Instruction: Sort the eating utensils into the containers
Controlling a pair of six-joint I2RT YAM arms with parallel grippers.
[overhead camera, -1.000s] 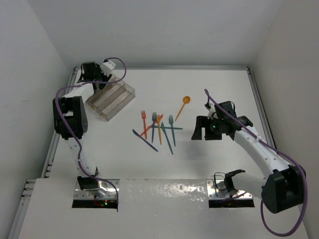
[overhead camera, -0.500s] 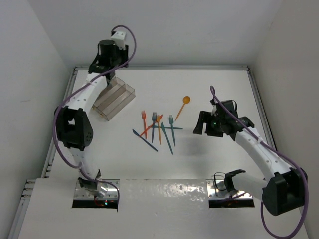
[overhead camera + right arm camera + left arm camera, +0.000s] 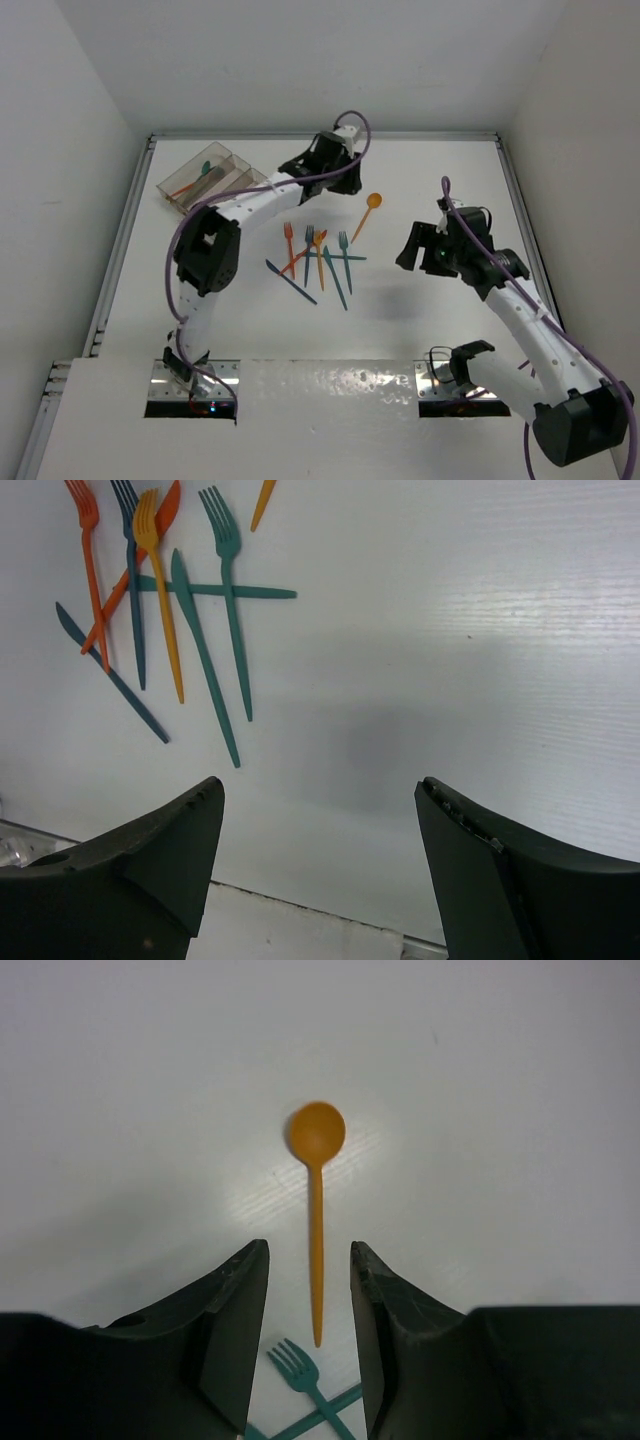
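An orange spoon (image 3: 367,214) (image 3: 316,1190) lies alone on the white table, right of a heap of orange, teal and dark blue utensils (image 3: 315,258) (image 3: 170,600). My left gripper (image 3: 338,176) (image 3: 308,1248) hovers over the spoon's handle, open and empty, with the handle seen between its fingers. A teal fork (image 3: 300,1370) shows just below the handle's tip. The clear three-compartment tray (image 3: 245,170) sits at the back left with a teal utensil (image 3: 205,170) and an orange one in it. My right gripper (image 3: 425,250) (image 3: 320,782) stands wide open and empty, right of the heap.
White walls close in the table at the back and sides. The table's metal near edge (image 3: 300,925) shows under the right gripper. A dark blue knife (image 3: 110,670) lies at the heap's near left.
My left arm swung from the tray at the back left across to above the orange spoon, its jaws narrowing slightly. The tray now shows still partly covered and in the same place. The right gripper drifted slightly right.
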